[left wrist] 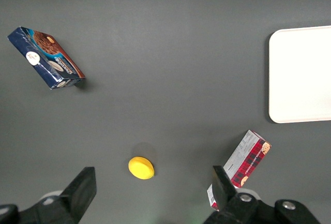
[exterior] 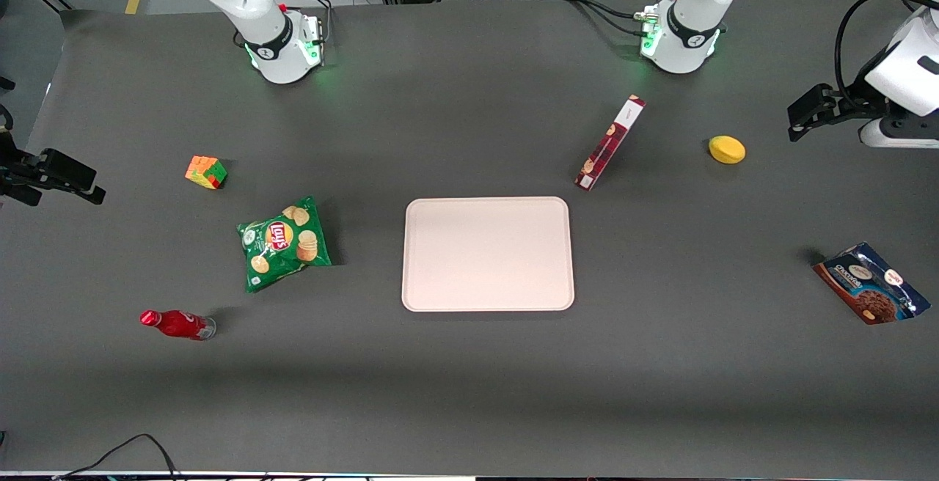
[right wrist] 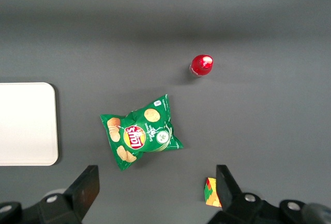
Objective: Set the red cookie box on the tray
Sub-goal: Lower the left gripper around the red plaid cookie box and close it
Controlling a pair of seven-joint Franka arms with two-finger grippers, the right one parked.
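The red cookie box (exterior: 610, 142) is a slim dark red plaid carton with a white end panel. It stands on a long edge on the table, a little farther from the front camera than the tray (exterior: 488, 254). The tray is flat, pale pinkish-white, and holds nothing. My left gripper (exterior: 807, 111) hangs high over the working arm's end of the table, well apart from the box. In the left wrist view the gripper (left wrist: 152, 188) is open and empty, with the box (left wrist: 247, 162) beside one finger (left wrist: 222, 185) far below and the tray (left wrist: 302, 74) partly shown.
A yellow lemon-like object (exterior: 726, 149) lies beside the box, toward the working arm's end. A blue cookie box (exterior: 871, 283) lies nearer the front camera. A green chips bag (exterior: 284, 243), a red bottle (exterior: 176, 324) and a colour cube (exterior: 206, 171) lie toward the parked arm's end.
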